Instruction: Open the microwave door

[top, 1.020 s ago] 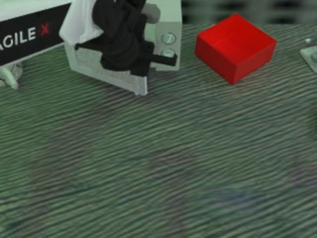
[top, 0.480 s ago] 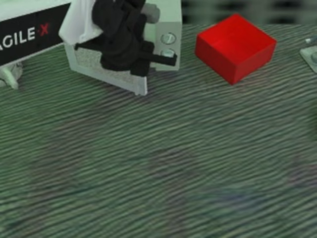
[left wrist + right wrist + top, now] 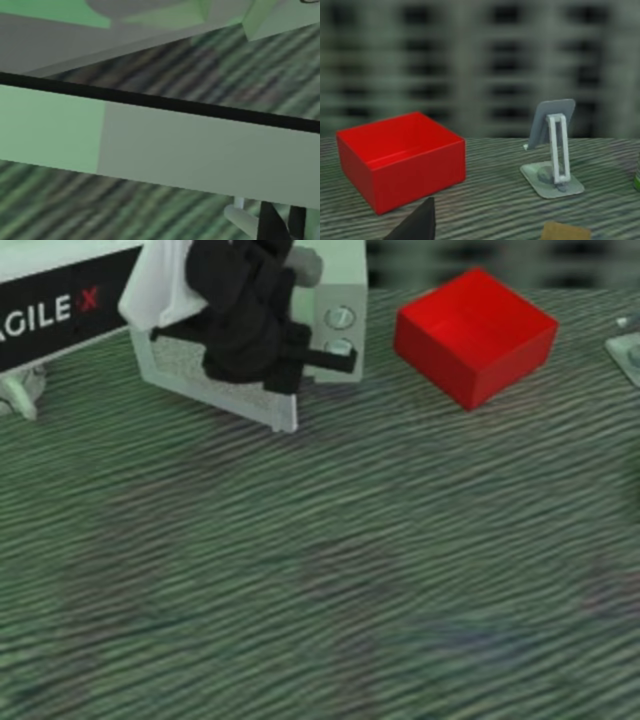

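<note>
A green striped table (image 3: 330,570) fills the top view. At its far left edge stands the microwave (image 3: 335,280), a pale box with two silver knobs (image 3: 340,330) on its front panel. The door (image 3: 215,390) is swung partly out from the body, its speckled mesh window facing the camera and its free edge angled toward the table's middle. The left arm (image 3: 240,310), black and bulky, reaches over the door from the far edge, with the left gripper (image 3: 330,358) just in front of the lower knob, at the gap between door and body. Whether its fingers are apart or clamped on anything cannot be told from above, and the left wrist view shows only a pale panel (image 3: 200,145) with a dark top edge, seen very close, with striped table beyond.

To the right of the microwave, apart from it, sits a red box (image 3: 475,335), open-topped. A black sign (image 3: 60,305) lettered "AGILE X" lies at the far left. The right wrist view looks across the table at the red box and a grey stand (image 3: 552,150) beside it; only a dark tip of the right gripper (image 3: 417,225) shows, so its fingers cannot be judged. The right arm itself is out of the top view.
</note>
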